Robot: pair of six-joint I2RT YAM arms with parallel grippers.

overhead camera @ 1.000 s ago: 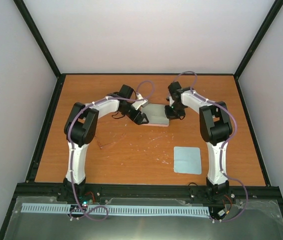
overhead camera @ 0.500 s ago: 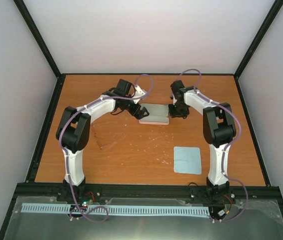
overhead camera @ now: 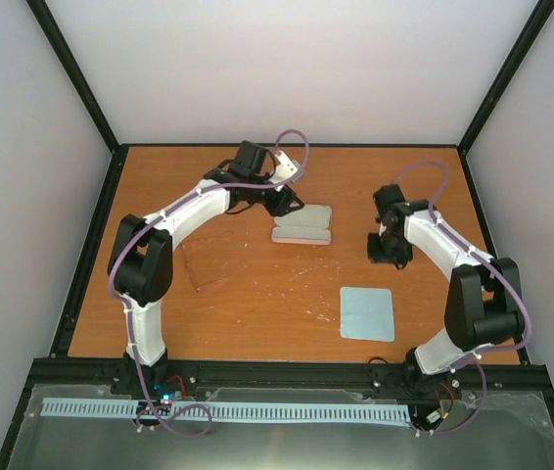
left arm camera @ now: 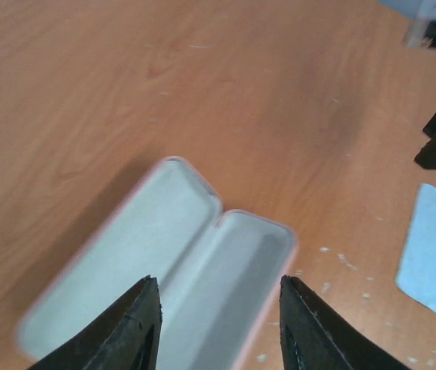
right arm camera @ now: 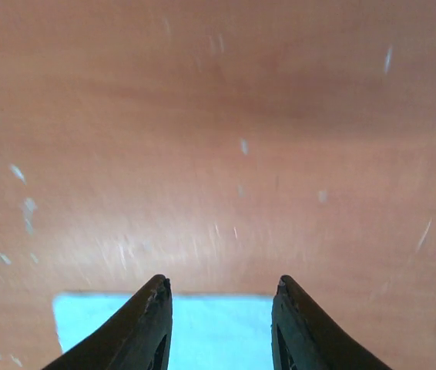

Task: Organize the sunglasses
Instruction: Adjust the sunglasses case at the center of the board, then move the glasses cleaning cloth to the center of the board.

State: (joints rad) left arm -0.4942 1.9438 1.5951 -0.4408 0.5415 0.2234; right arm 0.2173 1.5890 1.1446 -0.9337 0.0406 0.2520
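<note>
The case (left arm camera: pixel 164 231) lies open and empty on the table (overhead camera: pixel 257 313). The sunglasses (overhead camera: pixel 199 277) lie well to its left, not yet loaded. The left gripper (left arm camera: pixel 218 281) hovers over the case, and the right gripper (right arm camera: pixel 219 281) is near the cloth (overhead camera: pixel 367 313). Both have their fingers moderately apart and hold nothing.

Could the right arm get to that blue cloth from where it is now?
Probably yes. The blue cloth lies flat, close by on the near side of the right end effector, which is open and empty. Nothing sits on the cloth or between them.
</note>
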